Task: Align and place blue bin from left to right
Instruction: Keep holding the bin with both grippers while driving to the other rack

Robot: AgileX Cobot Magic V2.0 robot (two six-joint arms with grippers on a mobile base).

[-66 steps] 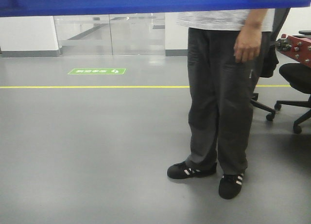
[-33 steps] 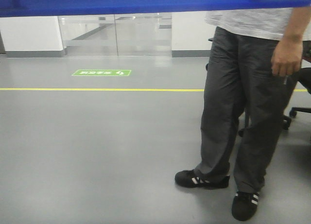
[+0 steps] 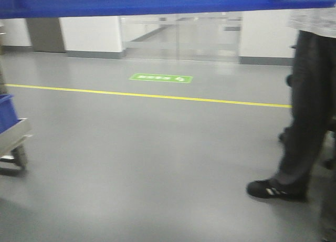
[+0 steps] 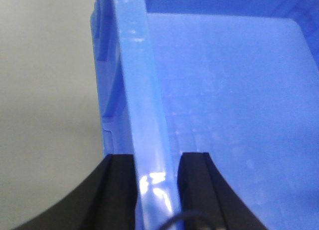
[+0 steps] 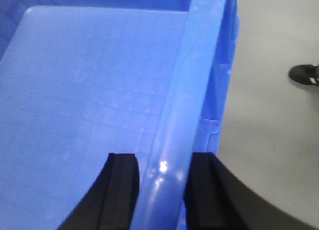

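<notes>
Grey floor lies below the blue bin, which you hold aloft across the front view's top edge. Your left gripper is clamped narrowly on the bin's left rim, and your right gripper on its right rim. Since a second ago, the bystander has slid to the right edge, the green floor sign has shifted right, and a cart has entered at left.

The front view sits low, facing forward across the floor, with the bin across 12 o'clock. Each wrist view looks down, very close, onto the bin's rim. The left gripper sees floor at 9 o'clock, the right gripper at 3 o'clock. The front and right wrist views share a shoe.
</notes>
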